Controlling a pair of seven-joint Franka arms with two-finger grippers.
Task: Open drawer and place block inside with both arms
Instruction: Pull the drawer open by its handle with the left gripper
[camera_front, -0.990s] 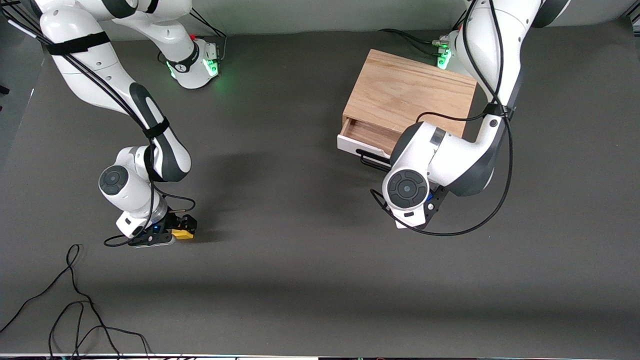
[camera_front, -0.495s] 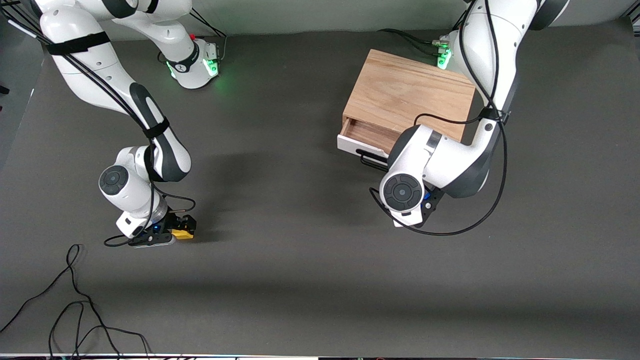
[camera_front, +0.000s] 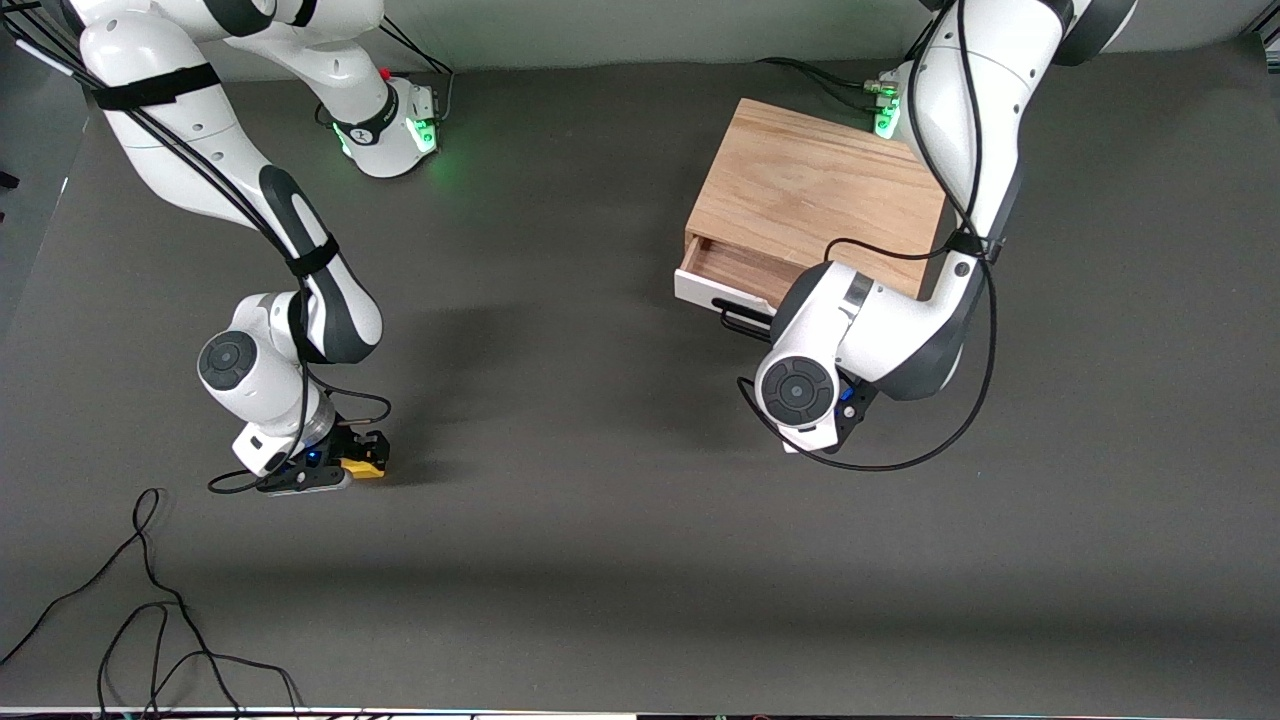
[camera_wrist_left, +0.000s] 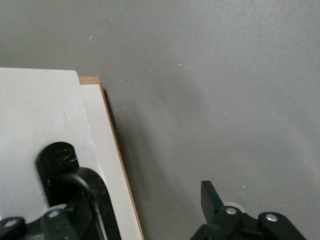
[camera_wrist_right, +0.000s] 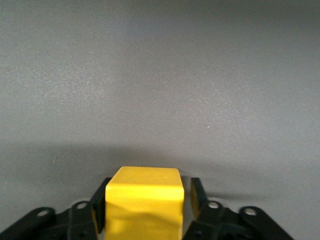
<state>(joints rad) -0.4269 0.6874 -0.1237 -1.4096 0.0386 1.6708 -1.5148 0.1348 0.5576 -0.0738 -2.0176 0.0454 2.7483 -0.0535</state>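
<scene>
Since a second ago the left arm's wrist has drifted a little toward the right arm's end of the dark grey counter (camera_front: 600, 520), and the black bar handle (camera_front: 745, 322) it is at has stayed where it was. The white-fronted drawer (camera_front: 715, 288) of the light-wood box cabinet (camera_front: 815, 195) shows the same narrow strip of wooden interior as before. The right arm has not changed place.

The left tool (camera_wrist_left: 150, 212) sits at the front of the drawer, in front of the cabinet, with its fingers spread wide: one black finger (camera_wrist_left: 87, 200) lies against the white drawer face at the handle's post, the other (camera_wrist_left: 212, 200) stands clear over bare counter. It grips nothing that can be seen.

The right tool (camera_wrist_right: 145, 200) is low at the counter, well apart from the cabinet and toward the right arm's end. The small yellow cube block (camera_wrist_right: 144, 202) sits directly between its fingers, which are closing toward two of the cube's side faces, not yet clenched on it. In the front view the block (camera_front: 363, 466) shows just past the tool's tip.

Count: one drawer, one cabinet, one block, two arms, two tools. A loose black cable (camera_front: 150, 600) lies on the counter nearer to the front camera than the right tool.
</scene>
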